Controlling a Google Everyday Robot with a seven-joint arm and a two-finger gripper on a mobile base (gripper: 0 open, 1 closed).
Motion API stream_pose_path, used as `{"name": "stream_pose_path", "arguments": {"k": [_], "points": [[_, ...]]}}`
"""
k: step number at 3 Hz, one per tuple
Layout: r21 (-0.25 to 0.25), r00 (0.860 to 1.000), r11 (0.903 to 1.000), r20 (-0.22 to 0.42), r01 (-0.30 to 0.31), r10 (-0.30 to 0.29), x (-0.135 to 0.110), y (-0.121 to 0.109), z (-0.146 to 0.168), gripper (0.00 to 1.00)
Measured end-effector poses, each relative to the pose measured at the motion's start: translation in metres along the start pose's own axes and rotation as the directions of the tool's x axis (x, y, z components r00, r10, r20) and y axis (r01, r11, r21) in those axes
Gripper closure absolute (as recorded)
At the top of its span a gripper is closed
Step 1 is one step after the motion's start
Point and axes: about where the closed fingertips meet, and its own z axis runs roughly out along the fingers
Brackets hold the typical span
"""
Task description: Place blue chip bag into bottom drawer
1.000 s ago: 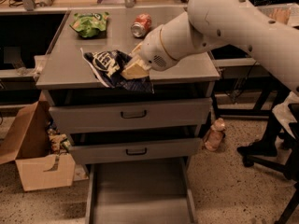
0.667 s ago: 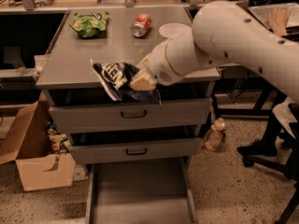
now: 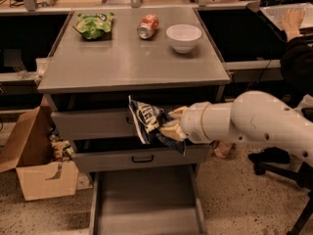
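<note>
The blue chip bag (image 3: 147,122) is a crinkled navy foil bag with white lettering. It hangs in the air in front of the two upper drawers. My gripper (image 3: 170,125) is shut on the bag's right side, reaching in from the right on a thick white arm (image 3: 249,119). The bottom drawer (image 3: 146,202) is pulled open below the bag, a wide shallow grey tray with a bare floor. The bag is well above the drawer floor, roughly over its back part.
On the cabinet top (image 3: 127,65) lie a green chip bag (image 3: 94,24), a red soda can (image 3: 147,26) and a white bowl (image 3: 183,37). An open cardboard box (image 3: 39,165) stands left of the cabinet. A seated person (image 3: 296,43) and a chair base (image 3: 274,160) are at the right.
My arm has carried the blue chip bag off the cabinet top, forward and down, to in front of the upper drawers. The bowl is now uncovered.
</note>
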Motion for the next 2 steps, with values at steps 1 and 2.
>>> {"name": "stream_pose_path", "arguments": {"k": [1,2], "points": [[0.013,1.0,0.9997,0.002,-0.023,0.023,0.0135,-0.004,0.0004,1.0],[0.015,1.0,0.9995,-0.001,-0.028,0.028,0.0185,-0.0036,0.0028,1.0]]}}
